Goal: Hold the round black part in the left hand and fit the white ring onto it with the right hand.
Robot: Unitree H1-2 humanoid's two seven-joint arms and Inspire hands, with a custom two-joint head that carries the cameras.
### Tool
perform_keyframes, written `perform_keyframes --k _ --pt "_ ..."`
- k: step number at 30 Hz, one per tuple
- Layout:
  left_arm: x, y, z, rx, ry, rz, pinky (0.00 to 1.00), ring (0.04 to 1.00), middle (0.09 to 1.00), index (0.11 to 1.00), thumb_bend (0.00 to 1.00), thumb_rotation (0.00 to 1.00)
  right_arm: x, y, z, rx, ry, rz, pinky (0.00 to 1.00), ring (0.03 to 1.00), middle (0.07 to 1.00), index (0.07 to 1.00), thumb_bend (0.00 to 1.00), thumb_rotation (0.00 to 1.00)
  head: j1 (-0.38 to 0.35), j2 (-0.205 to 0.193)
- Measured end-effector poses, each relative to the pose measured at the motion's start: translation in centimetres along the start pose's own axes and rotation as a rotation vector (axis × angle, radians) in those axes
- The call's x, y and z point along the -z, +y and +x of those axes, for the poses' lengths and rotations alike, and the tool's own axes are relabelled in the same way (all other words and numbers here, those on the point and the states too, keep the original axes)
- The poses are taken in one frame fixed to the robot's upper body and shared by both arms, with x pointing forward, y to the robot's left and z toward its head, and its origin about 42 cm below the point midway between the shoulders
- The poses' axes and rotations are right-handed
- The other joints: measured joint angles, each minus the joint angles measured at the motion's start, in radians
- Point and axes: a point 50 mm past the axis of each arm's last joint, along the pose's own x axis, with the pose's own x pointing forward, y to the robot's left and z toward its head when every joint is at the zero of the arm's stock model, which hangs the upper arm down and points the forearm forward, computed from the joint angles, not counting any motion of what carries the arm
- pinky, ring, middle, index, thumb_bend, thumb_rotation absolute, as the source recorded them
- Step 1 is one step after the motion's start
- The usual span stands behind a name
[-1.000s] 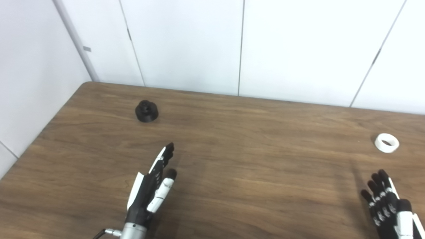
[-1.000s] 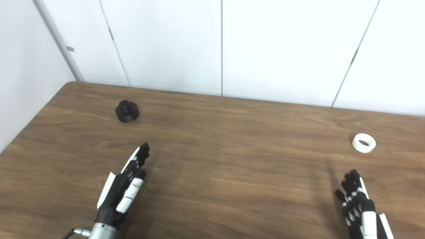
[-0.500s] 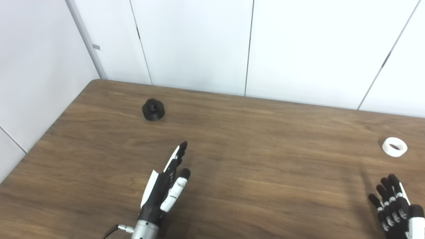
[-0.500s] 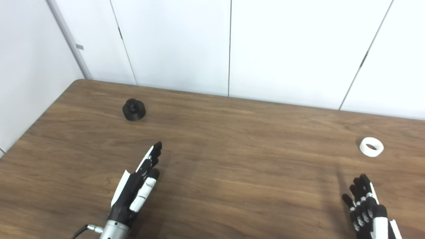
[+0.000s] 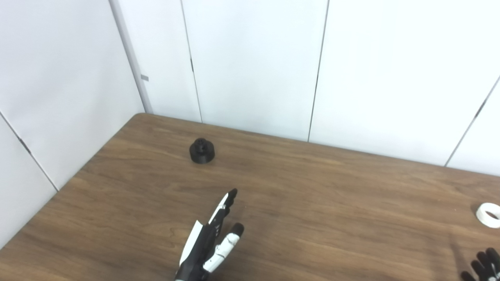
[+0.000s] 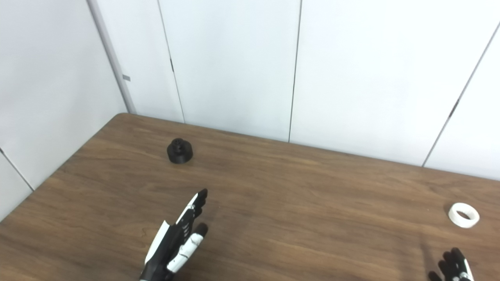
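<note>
The left hand (image 6: 175, 244) hovers over the wooden table (image 6: 312, 203) with its fingers stretched out straight and spread from the thumb, holding nothing, well short of the round black part (image 6: 180, 151), which sits alone near the far left corner. The white ring (image 6: 463, 215) lies flat near the right edge. Only the fingertips of the right hand (image 6: 453, 267) show at the bottom edge, close to the ring but apart from it, so its grip cannot be judged.

You saw the left hand (image 6: 174, 249) built of black segmented fingers (image 6: 197, 201) with white plates along its back and thumb, while the right hand (image 6: 453, 267) showed only black fingertips with small pale markings.
</note>
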Motion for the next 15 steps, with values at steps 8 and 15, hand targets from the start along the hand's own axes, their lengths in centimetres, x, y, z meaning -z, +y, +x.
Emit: perform_keyframes --k 8,15 --pt "-0.2 0.4 0.1 -0.042 0.023 0.045 0.96 0.964 0.966 0.959 0.62 0.4 0.0 -0.3 0.4 -0.002 -0.008 -0.013 1.0 1.0 1.0 1.0 0.62 0.99 -0.041 -0.008" --pt "-0.3 1.3 0.3 -0.105 0.087 0.102 0.95 0.951 0.949 0.955 0.7 0.33 0.1 -0.2 0.4 -0.001 -0.024 -0.015 1.0 1.0 1.0 1.0 0.6 0.99 -0.057 -0.008"
